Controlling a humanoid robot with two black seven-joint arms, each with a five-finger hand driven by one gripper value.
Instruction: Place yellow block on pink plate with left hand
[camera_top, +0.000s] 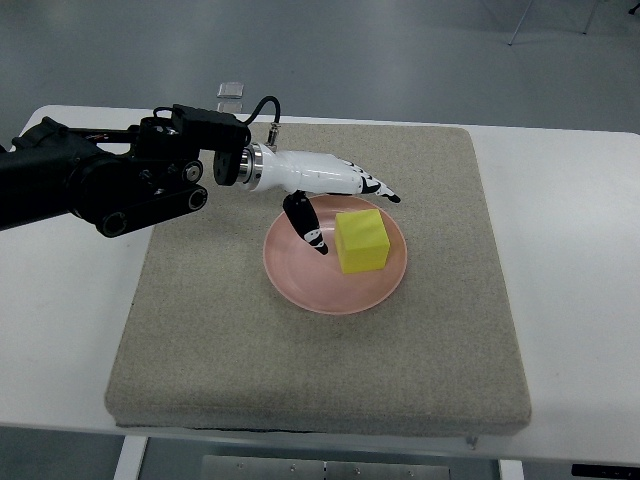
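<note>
Here, seen from above, is how things lie.

Pink plate: my pink plate (300, 275) sits a little above the middle of the frame, on the grey mat (200, 340); it is round, shallow and salmon-pink, with a raised rim.

In the plate: one thing only, the yellow block (361, 241), resting on the plate's right half, toward its upper rim.

Yellow block: a plain cube, bright yellow, with clean edges; its top face looks lighter than the side turned toward the lower edge of the frame. It sits flat, turned slightly so that a corner points down and left.

Left hand: my left hand (325, 195) reaches in from the left edge of the frame and hangs over the plate's upper left rim. Its shell is white with black tips.

Fingers: spread and relaxed, gripping nothing. The long fingers (372, 185) stretch to the right, just above the block in the frame; the thumb (305, 222) points down over the plate's left half, just beside the block. I cannot tell whether any fingertip touches the block; a narrow strip of pink shows between thumb and cube.

Left arm: black, bulky, lying across the upper left of the frame, over the white table (570, 260) and the mat's edge.

Mat: square, coarse grey, covering most of the table.
</note>
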